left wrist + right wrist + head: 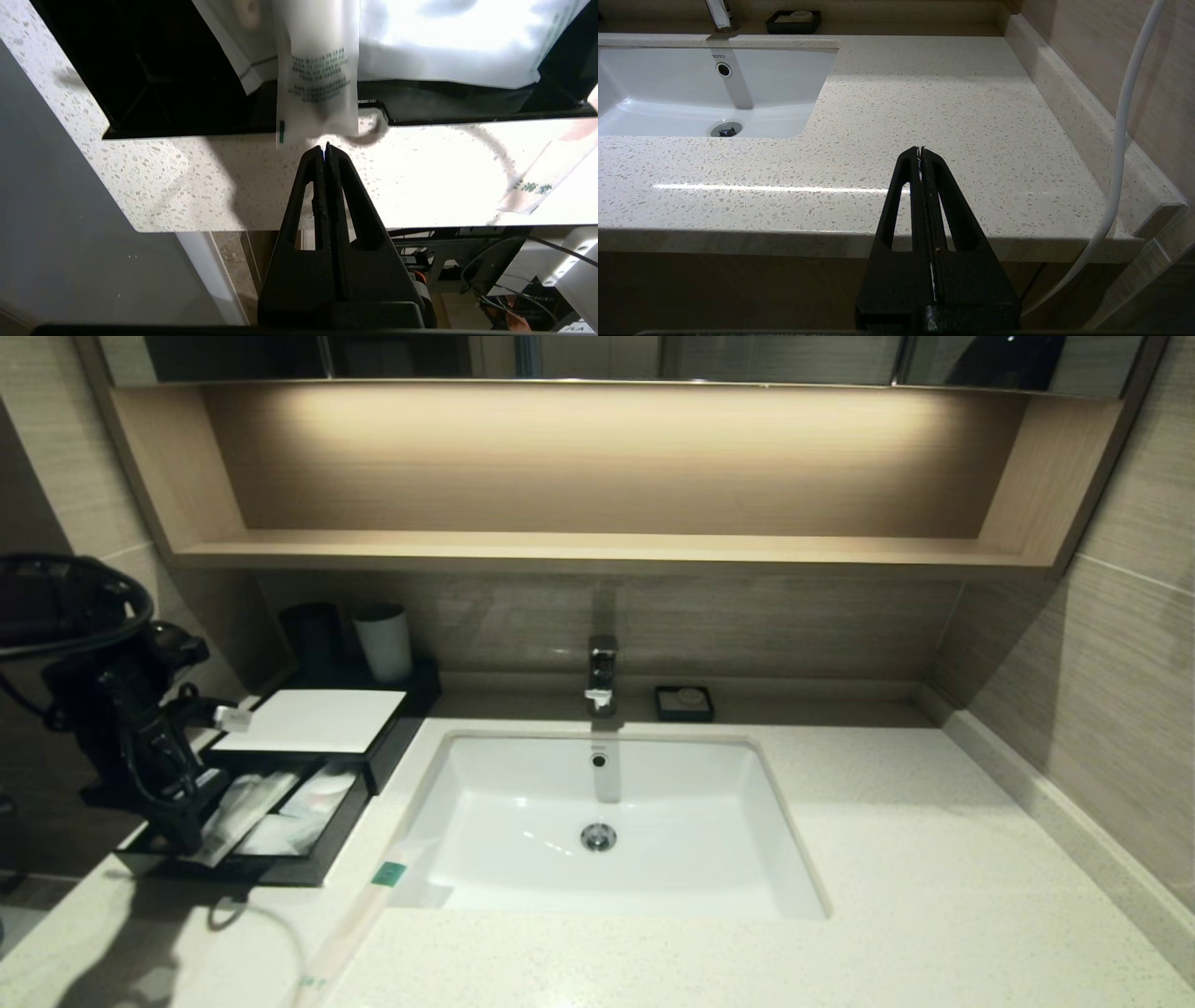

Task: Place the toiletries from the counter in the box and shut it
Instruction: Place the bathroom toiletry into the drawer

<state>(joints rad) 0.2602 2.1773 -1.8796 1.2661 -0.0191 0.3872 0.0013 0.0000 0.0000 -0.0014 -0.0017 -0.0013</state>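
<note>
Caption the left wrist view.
Shut left gripper at the wrapped toiletry overhanging the open box front.

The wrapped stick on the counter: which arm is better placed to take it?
Left. The left gripper is at the box, near the stick; the right gripper is beyond the sink.

black left pincer [325, 148], triangular cut-outs, black cable [1120, 140]

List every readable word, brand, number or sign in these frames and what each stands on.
"TOTO": on the sink's back wall, above the overflow hole.
Green print on the wrapped toiletry overhanging the box's drawer front: too small to read.
Green mark on the toiletry lying on the counter: blurred, unreadable.
</note>
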